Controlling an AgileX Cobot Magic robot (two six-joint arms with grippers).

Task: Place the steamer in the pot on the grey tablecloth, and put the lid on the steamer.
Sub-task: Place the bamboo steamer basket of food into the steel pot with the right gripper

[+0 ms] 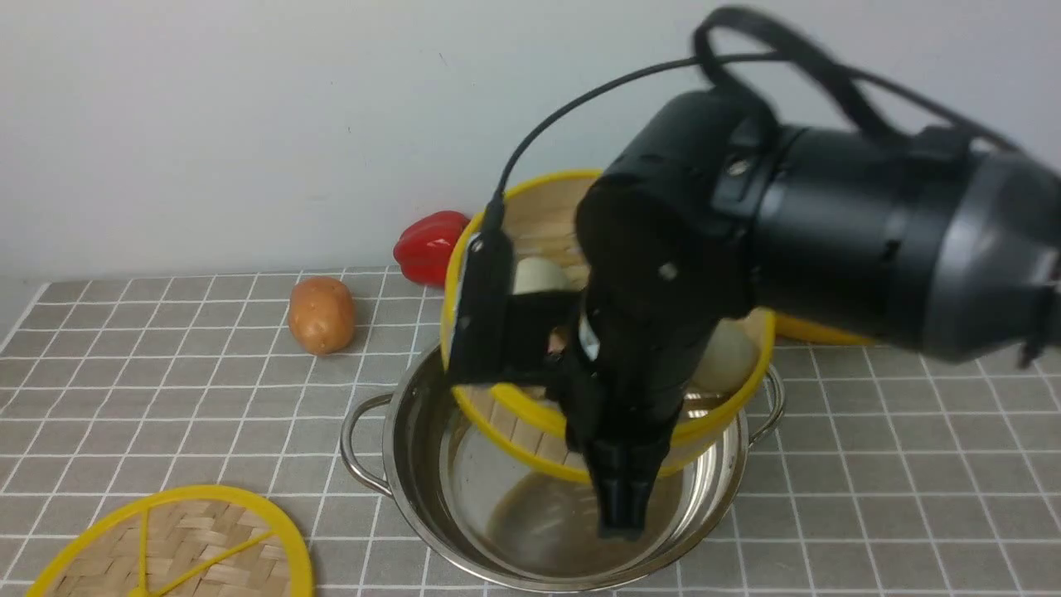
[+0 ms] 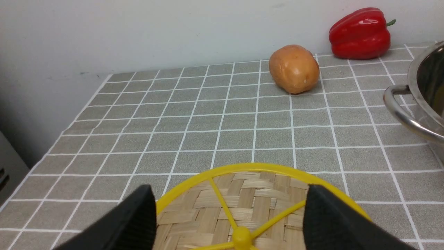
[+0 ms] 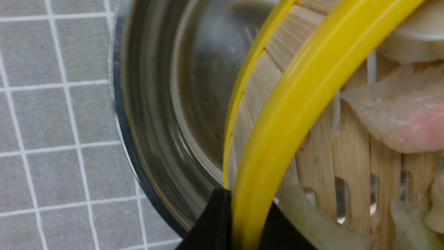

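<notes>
While right fingers (image 3: 208, 231) pinch steamer (image 3: 288, 114), pot (image 3: 156, 121) beneath

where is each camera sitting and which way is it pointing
Front: between the arms, facing forward at the pot and the tilted steamer over it; the right gripper, shut on the steamer's rim, shows.
Left wrist: on the left wrist, looking low across the lid and grey tablecloth; the open left gripper shows.
Right wrist: on the right wrist, close on the steamer's rim over the pot; its fingertips show.
Shared: front and left wrist both show the lid, potato and red pepper.
</notes>
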